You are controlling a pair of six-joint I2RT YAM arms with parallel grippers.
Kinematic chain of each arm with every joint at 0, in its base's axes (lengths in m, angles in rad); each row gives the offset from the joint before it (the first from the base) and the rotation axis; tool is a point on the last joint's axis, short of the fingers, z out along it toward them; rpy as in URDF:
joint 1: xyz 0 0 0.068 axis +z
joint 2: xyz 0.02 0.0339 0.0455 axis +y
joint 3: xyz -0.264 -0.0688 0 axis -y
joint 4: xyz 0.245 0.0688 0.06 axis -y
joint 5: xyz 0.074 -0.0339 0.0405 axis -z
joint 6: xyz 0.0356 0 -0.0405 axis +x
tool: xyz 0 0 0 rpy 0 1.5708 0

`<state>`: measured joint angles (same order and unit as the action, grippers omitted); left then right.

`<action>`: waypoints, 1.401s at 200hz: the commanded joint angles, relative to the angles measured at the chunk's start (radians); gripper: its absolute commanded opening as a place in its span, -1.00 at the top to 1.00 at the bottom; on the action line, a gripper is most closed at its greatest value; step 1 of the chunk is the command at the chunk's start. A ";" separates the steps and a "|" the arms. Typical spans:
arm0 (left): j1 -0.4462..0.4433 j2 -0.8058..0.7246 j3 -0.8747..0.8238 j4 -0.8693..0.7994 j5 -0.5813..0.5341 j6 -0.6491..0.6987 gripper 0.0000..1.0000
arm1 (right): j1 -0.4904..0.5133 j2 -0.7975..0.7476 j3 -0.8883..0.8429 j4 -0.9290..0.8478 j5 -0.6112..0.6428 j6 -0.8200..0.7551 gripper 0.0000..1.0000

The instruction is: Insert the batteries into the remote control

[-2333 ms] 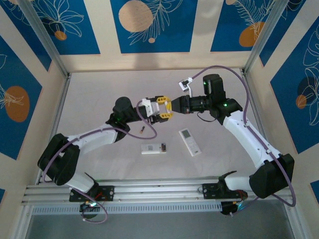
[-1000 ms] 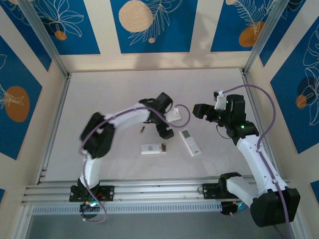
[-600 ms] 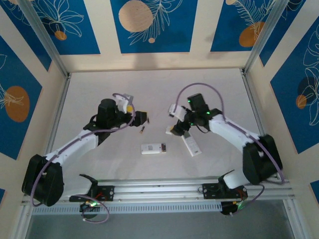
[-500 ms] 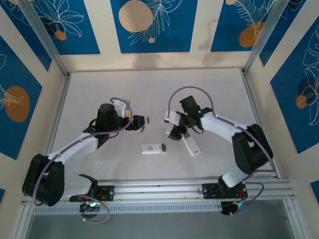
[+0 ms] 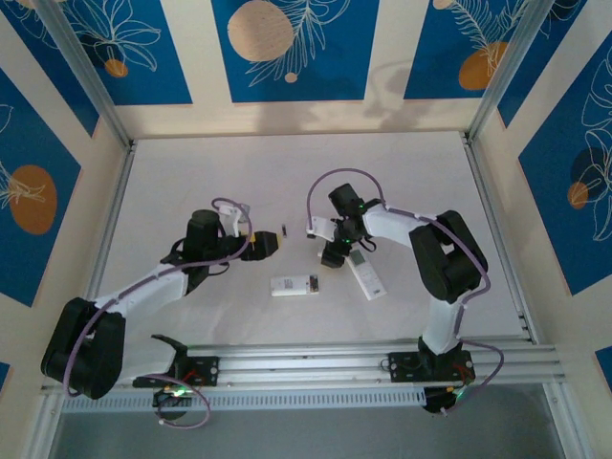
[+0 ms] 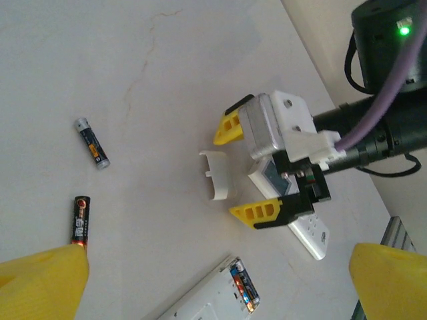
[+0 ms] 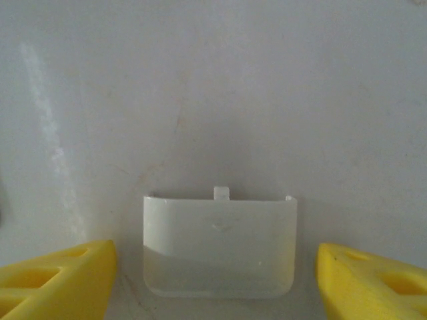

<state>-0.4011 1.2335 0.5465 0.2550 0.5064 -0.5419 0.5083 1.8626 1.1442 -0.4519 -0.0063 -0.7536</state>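
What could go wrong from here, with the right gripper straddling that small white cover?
The battery cover lies flat on the table between the right gripper's open fingers; being thin, it may skid away or tilt when pinched. The white remote sits right beside that gripper and could get nudged. Two loose batteries lie near the left gripper; a careless sweep might roll them.
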 commanded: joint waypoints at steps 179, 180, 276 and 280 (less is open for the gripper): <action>0.019 -0.095 -0.081 -0.003 -0.071 0.098 -1.00 | 0.103 -0.277 -0.146 -0.118 -0.117 -0.140 -0.07; 0.019 -0.095 -0.081 -0.002 -0.071 0.098 -1.00 | 0.105 -0.278 -0.148 -0.118 -0.114 -0.138 -0.07; 0.022 -0.078 -0.085 0.026 -0.042 0.068 -1.00 | 0.222 -0.206 -0.188 -0.070 -0.049 -0.035 -0.09; 0.021 -0.079 -0.086 0.027 -0.041 0.069 -1.00 | 0.223 -0.198 -0.186 -0.071 -0.045 -0.036 -0.09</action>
<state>-0.3908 1.1538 0.4721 0.2550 0.4442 -0.4656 0.7166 1.6222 0.9512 -0.5198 -0.0620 -0.8124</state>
